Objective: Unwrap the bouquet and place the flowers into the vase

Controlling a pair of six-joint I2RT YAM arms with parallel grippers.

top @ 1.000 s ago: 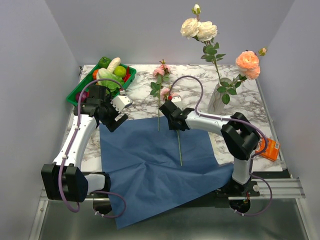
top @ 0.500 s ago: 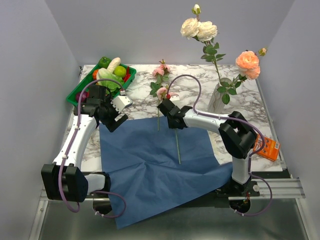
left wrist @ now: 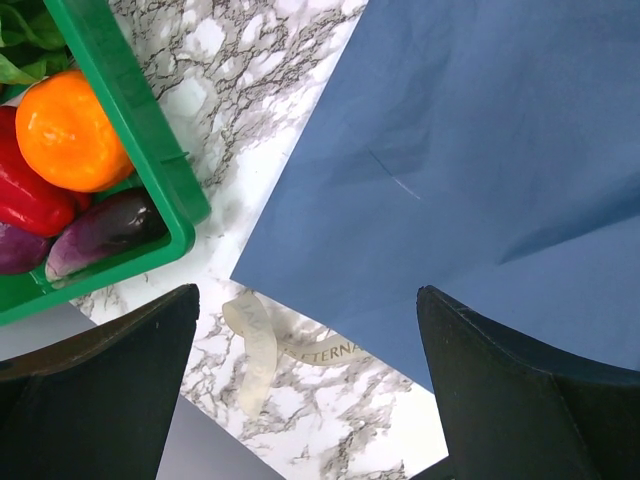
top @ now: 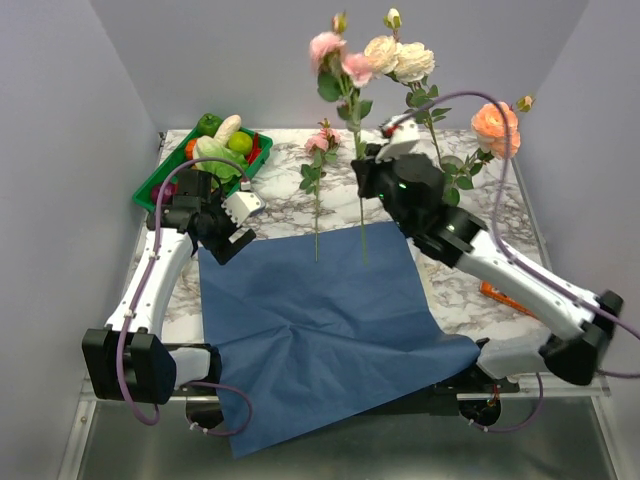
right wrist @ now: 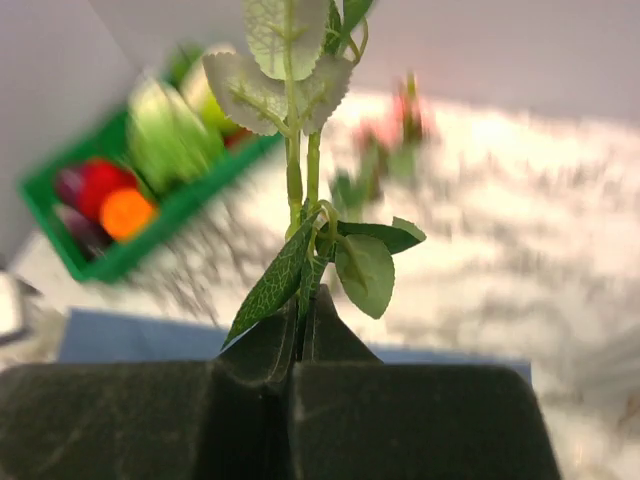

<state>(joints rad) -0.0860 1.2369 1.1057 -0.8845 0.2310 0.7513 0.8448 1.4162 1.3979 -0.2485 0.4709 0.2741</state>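
The right gripper (top: 372, 175) is clamped on the thin green stem of a long-stemmed pink artificial rose (top: 345, 90), holding it upright above the far middle of the white marble-patterned worktop (top: 270, 190). A second pink rose (top: 318, 185) lies nearby, its stem end on the far edge of the large blue paper sheet (top: 320, 320). Cream roses (top: 400, 58) and a peach rose (top: 495, 125) rise at the far right; the pale vase is hidden behind the right arm. The left gripper (top: 235, 225) hangs wide open and empty over the sheet's left edge, beside the green plastic tray (top: 160, 182) and a beige raffia ribbon (left wrist: 255, 345).
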